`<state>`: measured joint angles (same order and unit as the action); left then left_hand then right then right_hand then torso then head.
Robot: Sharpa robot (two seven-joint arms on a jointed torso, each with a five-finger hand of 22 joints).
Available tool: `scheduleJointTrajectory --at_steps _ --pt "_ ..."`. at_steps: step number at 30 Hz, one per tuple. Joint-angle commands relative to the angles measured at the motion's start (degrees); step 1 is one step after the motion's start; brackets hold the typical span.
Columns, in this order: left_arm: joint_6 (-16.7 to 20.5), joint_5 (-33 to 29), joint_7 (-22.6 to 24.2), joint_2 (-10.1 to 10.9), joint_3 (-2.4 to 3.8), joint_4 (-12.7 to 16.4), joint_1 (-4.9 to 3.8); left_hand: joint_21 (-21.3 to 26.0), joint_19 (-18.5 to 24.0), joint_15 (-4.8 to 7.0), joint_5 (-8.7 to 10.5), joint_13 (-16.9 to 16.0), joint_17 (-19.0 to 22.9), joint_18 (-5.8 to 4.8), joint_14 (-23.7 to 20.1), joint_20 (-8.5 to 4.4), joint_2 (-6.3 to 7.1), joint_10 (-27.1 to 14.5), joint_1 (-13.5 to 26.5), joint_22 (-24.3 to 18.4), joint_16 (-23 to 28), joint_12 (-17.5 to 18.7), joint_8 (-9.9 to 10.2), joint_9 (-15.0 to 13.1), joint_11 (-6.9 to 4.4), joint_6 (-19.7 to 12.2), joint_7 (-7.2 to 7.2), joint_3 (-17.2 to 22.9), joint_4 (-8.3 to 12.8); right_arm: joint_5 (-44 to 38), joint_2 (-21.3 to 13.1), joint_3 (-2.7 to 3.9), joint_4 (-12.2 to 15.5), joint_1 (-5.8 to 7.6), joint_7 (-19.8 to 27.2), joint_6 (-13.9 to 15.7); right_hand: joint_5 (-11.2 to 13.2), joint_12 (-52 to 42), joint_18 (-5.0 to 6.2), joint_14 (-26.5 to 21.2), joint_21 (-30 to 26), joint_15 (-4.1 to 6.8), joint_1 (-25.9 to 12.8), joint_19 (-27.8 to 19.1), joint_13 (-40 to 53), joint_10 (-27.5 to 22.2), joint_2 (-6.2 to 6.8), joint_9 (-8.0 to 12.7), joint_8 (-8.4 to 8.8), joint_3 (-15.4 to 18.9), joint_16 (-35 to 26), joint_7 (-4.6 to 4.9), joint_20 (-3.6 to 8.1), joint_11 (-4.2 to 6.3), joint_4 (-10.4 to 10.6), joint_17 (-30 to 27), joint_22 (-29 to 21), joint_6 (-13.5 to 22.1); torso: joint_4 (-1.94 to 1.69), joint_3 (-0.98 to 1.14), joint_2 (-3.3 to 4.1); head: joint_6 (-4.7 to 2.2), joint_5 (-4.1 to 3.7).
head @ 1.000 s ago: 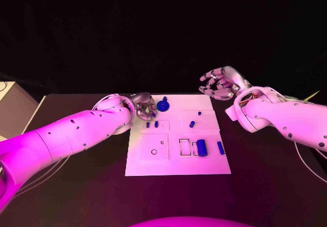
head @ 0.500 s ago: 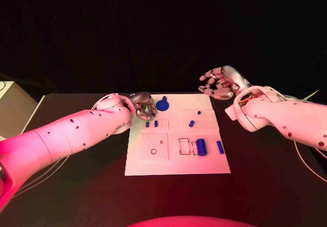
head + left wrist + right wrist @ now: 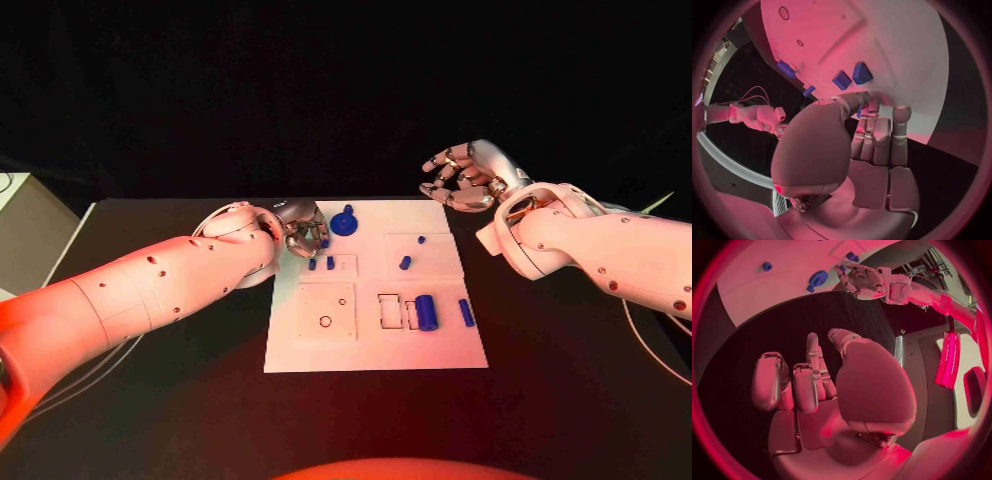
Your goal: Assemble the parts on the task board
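1. The flat white task board [image 3: 378, 345] lay in the middle of the black worktop [image 3: 173, 400].
2. Small blue parts lay on the board. A round blue part with a knob [image 3: 345, 221] sat near its far left corner.
3. Two short blue pegs [image 3: 320, 263] stood side by side just in front of the round part. Two more small blue pieces [image 3: 413, 252] lay toward the far right.
4. A fat blue cylinder [image 3: 426, 312] lay near the right side, next to some drawn boxes. A thin blue bar [image 3: 467, 313] lay just beside it, closer to the edge.
5. The left robot hand [image 3: 302, 227] was at the far left edge of the board, just beside the round part. Its fingers [image 3: 879, 135] were curled in close together, with nothing in them that I could see.
6. The right robot hand [image 3: 464, 176] was up in the air past the far right corner of the board. Its fingers [image 3: 795, 385] were bent but apart, and it held nothing.
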<state>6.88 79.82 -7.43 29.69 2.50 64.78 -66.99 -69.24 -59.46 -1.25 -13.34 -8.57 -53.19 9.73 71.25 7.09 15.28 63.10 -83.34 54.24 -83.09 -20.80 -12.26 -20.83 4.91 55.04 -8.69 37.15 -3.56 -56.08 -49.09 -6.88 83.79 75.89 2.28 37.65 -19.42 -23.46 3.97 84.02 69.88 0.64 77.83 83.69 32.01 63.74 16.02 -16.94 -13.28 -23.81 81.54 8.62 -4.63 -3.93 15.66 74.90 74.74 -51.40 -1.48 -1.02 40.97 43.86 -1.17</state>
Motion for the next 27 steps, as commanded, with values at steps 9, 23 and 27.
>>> scheduleJointTrajectory --at_steps 9,23,27 --pt "1.75 -0.55 0.39 0.18 0.04 0.5 0.07 0.54 0.39 -0.05 -0.05 -0.5 -0.83 -0.73 0.0 0.02 0.34 0.04 0.76 -0.3 -0.49 1.32 2.93 1.39 -0.03 -4.0 0.74 -0.17 0.4 -0.68 -0.01 0.01 -0.1 -0.01 0.45 -0.45 -0.1 4.95 0.46 2.87 -0.98 -0.63 -0.93 0.1 -4.07 -1.27 0.19 -0.09 -0.22 0.11 -0.53 0.94 -0.8 -0.94 -0.07 2.95 -0.31 0.04 -0.01 0.01 0.05 -0.03 0.03" --pt "1.77 -0.26 -0.39 1.82 0.53 1.17 0.12 0.63 0.41 -0.06 -0.06 -0.68 -0.5 -0.7 -0.22 0.04 0.33 0.13 0.66 -0.42 -0.46 1.37 3.44 1.68 -0.04 -4.72 0.74 -0.25 0.47 -1.49 -0.14 0.0 -0.44 -0.05 -0.46 -2.62 1.67 7.76 0.18 3.32 0.59 -0.81 0.13 0.81 -6.9 -0.69 0.17 -0.12 -0.35 -0.08 0.36 1.08 -1.0 -1.14 -1.23 4.06 0.94 -0.17 -0.01 0.02 0.07 -0.18 0.08" --pt "1.81 -0.23 -0.45 2.62 1.01 1.49 0.12 0.85 0.72 -0.06 -0.06 -0.69 -0.11 -0.61 -0.44 0.04 0.34 0.09 0.65 -0.78 -0.39 1.39 3.42 1.68 -0.03 -4.67 0.74 -0.26 0.47 -3.97 -0.29 0.0 -0.83 -0.17 -0.99 -4.47 3.31 8.94 -0.03 3.47 1.71 -0.73 1.45 1.23 -8.18 -0.03 0.2 -0.13 -0.47 -0.8 0.61 0.97 -0.95 -1.04 -2.33 4.23 1.82 -0.54 0.04 0.0 0.07 -0.21 -0.01"
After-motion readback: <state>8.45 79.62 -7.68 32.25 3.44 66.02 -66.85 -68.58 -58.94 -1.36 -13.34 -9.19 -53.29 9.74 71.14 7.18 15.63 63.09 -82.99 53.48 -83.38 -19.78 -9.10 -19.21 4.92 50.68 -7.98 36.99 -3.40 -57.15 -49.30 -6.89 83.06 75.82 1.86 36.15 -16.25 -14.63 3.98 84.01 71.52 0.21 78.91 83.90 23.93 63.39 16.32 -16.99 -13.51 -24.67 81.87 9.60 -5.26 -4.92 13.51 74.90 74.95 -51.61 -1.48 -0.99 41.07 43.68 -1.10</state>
